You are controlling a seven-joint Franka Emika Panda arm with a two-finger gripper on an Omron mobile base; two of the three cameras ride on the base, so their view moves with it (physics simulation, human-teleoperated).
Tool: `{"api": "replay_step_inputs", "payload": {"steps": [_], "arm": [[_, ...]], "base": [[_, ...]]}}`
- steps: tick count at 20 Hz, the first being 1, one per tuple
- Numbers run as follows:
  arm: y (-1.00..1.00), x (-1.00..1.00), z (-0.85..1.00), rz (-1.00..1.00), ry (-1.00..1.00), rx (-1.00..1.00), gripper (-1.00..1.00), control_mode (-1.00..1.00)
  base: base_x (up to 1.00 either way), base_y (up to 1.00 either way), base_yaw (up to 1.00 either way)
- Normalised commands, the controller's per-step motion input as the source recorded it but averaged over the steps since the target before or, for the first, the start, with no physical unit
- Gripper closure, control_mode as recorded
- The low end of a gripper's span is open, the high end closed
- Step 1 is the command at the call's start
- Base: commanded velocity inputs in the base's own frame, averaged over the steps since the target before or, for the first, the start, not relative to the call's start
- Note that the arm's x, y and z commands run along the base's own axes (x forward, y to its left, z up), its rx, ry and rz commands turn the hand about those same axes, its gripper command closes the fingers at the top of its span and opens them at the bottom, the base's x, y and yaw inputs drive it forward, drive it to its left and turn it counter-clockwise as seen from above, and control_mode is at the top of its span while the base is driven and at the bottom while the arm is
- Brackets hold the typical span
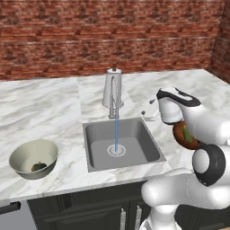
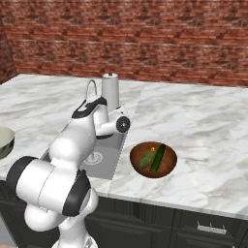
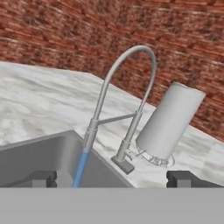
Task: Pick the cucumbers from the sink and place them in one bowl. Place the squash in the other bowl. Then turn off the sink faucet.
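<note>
At the back rim of the sink, the faucet stands upright on the marble counter, its thin steel spout arching forward over the basin. A blue stream of water falls from the spout to the white-rimmed drain, so the tap is judged to be on. The basin holds no vegetables. The two cucumbers lie side by side in the shallow wooden bowl on the counter to the right of the sink; the squash sits at the bottom of the deep pale bowl to the left. Sorting thus appears complete, and shutting off the water is the step in hand.

The gripper hovers over the sink's right side, facing the faucet and near it but not touching. Its dark fingertips stand wide apart, and nothing lies between them.

Handling, as judged: the faucet is a rigid fixed fitting, smooth and probably slippery, that will not give under the fingers. The slender curved body looks narrow enough to clamp. A better purchase is the small lever at the base, or a sideways push against the body if that is what swivels; which part controls the flow cannot be told. The thin spout should be left alone.
</note>
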Motion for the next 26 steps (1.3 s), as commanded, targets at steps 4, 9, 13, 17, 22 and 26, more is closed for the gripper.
{"api": "replay_step_inputs", "payload": {"steps": [4,9,13,17,22,26], "arm": [[0.22,0.02,0.00,-0.02,0.00,0.00,-1.00,-1.00],[0.03,0.13,0.00,0.00,0.00,0.00,-1.00,-1.00],[0.00,0.27,-0.02,0.00,0.00,0.00,-1.00,-1.00],[0.00,0.29,-0.07,0.00,0.00,0.00,-1.00,-1.00],[0.00,0.27,-0.17,0.00,0.00,0.00,-1.00,-1.00],[0.00,0.29,-0.23,0.00,0.00,0.00,-1.00,-1.00]], "base": [[0.00,0.00,0.00],[0.00,0.00,0.00],[0.00,0.00,0.00],[0.00,0.00,0.00],[0.00,0.00,0.00],[0.00,0.00,0.00]]}}
